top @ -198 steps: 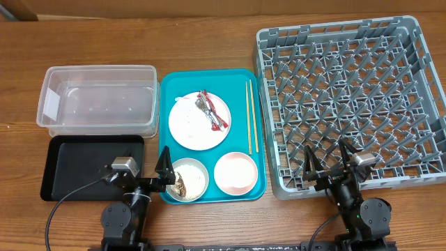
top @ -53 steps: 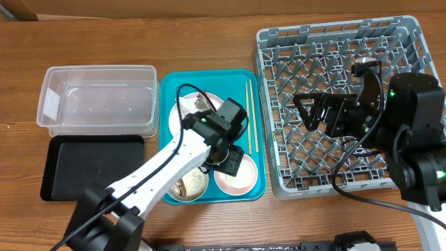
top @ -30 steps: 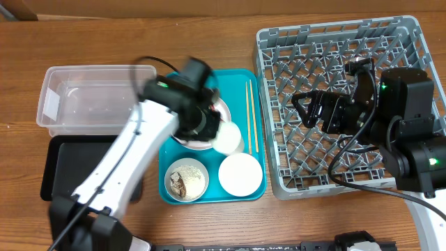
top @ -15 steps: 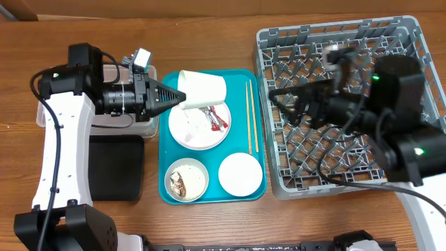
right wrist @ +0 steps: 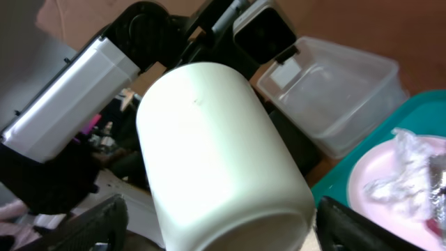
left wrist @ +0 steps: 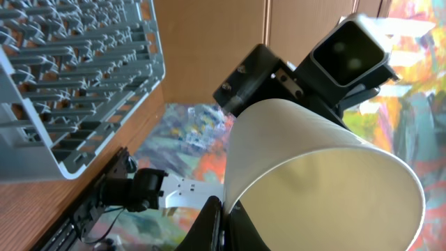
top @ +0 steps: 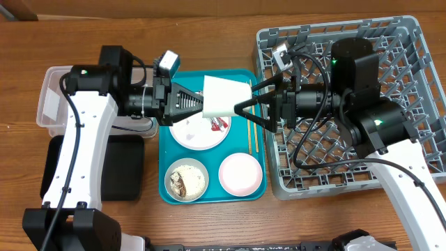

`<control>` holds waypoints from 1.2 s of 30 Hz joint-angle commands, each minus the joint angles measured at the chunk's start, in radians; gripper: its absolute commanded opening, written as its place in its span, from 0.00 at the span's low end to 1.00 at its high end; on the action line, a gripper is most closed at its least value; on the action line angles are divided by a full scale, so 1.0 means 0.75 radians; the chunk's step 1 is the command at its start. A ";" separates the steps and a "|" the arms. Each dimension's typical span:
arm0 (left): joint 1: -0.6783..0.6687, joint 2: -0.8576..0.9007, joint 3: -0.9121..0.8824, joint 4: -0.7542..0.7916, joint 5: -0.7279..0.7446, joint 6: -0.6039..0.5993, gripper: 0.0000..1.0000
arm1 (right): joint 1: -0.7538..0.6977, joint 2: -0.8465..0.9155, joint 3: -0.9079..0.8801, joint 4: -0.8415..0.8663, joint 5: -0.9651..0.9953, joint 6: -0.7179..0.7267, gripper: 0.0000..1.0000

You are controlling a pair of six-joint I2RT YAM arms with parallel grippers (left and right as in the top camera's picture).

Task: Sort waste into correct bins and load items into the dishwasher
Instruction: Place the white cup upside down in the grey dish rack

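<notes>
Bench point(top: 209, 35) crowded: tray point(top: 212, 198) edge close beside rack point(top: 418, 70) wall. We see cup point(top: 224, 97) sideways in air above plate point(top: 189, 134), left pincer point(top: 200, 104) clamped on rim; right pincer point(top: 243, 97) wide around base. Both arms reach inward, level.

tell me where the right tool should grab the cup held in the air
Grip the cup across its round body near the closed base, coming from the rack side. It lies sideways in the air, mouth toward the left tool, which pinches the rim; the free base end faces the open right tool.
</notes>
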 commanded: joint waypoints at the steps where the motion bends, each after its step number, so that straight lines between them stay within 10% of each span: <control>1: -0.037 -0.011 0.024 0.017 0.052 0.049 0.04 | 0.023 0.004 0.035 0.054 -0.136 -0.016 0.77; 9: -0.049 -0.011 0.024 0.052 0.048 0.050 0.03 | 0.066 0.004 0.035 0.079 -0.200 -0.016 0.55; 11: -0.049 -0.011 0.025 0.057 0.042 0.050 0.29 | 0.051 0.002 0.035 0.079 -0.198 -0.016 0.55; 13: -0.048 -0.011 0.024 0.057 -0.016 0.049 0.91 | 0.009 -0.011 0.035 0.075 -0.196 -0.016 0.52; 14: -0.047 -0.011 0.024 0.056 -0.084 0.049 1.00 | -0.020 -0.023 0.035 0.073 -0.196 -0.015 0.51; 24: -0.022 -0.011 0.024 -0.007 -0.568 0.009 1.00 | -0.461 -0.208 0.035 -0.431 0.523 0.139 0.46; 36: -0.022 -0.011 0.025 0.119 -0.578 -0.054 1.00 | -0.047 -0.107 0.034 -1.033 1.469 0.427 0.45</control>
